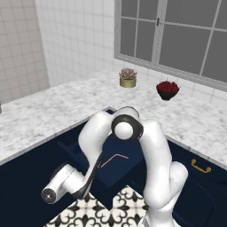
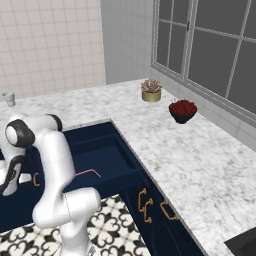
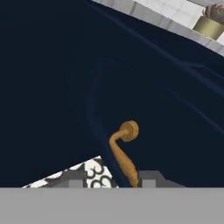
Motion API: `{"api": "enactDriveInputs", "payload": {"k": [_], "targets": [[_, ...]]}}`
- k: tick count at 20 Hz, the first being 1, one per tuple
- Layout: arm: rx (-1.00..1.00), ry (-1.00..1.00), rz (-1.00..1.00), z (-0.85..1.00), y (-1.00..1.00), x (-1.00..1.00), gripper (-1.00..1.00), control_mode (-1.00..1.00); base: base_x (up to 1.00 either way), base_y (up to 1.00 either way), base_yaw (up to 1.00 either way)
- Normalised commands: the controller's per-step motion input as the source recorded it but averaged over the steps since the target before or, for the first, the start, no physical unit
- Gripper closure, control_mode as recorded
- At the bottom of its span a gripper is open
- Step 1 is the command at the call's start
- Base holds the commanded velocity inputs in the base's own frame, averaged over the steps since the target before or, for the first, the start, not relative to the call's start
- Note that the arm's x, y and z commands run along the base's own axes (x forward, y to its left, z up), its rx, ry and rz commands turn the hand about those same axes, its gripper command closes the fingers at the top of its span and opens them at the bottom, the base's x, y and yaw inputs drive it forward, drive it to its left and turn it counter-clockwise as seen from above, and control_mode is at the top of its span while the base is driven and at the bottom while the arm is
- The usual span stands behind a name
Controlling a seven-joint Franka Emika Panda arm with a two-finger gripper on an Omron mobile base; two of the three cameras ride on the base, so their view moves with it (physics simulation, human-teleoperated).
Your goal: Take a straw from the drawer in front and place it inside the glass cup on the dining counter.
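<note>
The straw (image 1: 114,159) is seen lying flat on the floor of the open drawer (image 1: 116,170), well apart from the glass cup (image 2: 8,98). In the left base view its long axis runs from about 8 o'clock to 2 o'clock, with a short bent end turned toward 4 o'clock at its upper right; in the right base view the same thin pinkish line (image 2: 88,173) lies almost level, from 9 o'clock to 3 o'clock, with the bent tip at its right end. The drawer is pulled out of the navy base beneath the marble surface (image 1: 53,111), over the patterned floor (image 1: 115,208). In the hand view the hand (image 3: 144,177) is found low at the 6 o'clock edge, where only grey finger tips (image 3: 151,176) rise, with the lower end of the brass drawer handle (image 3: 123,151) set just beside them; the handle slants from 12 o'clock down to 5 o'clock. Whether the tips are touching the handle cannot be told, and how far apart they stand cannot be told either; nothing is seen held between them. The glass cup is seen upright on the surface at the far left of the right base view, at about 10 o'clock. A small potted succulent (image 1: 127,77) and a dark bowl of red berries (image 1: 167,90) are set near the window (image 1: 177,35), at about 12 and 1 o'clock.
</note>
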Motion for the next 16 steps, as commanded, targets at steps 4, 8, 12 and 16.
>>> {"api": "enactDriveInputs", "payload": {"k": [4, 8, 12, 16], "targets": [[0.27, 0.0, 0.06, 0.81, 0.09, -0.98, -1.0, -1.0, 0.0, 0.0, 0.0], [0.16, -0.15, 0.03, 1.0, 0.13, -0.52, -1.0, -1.0, 0.0, 0.0, 0.0], [0.18, 0.05, -0.05, 1.0, -0.12, -0.01, -1.0, -1.0, 0.0, 0.0, 0.0], [0.28, 0.57, -0.14, 1.0, -0.59, 0.2, -1.0, -1.0, 0.0, 0.0, 0.0]]}}
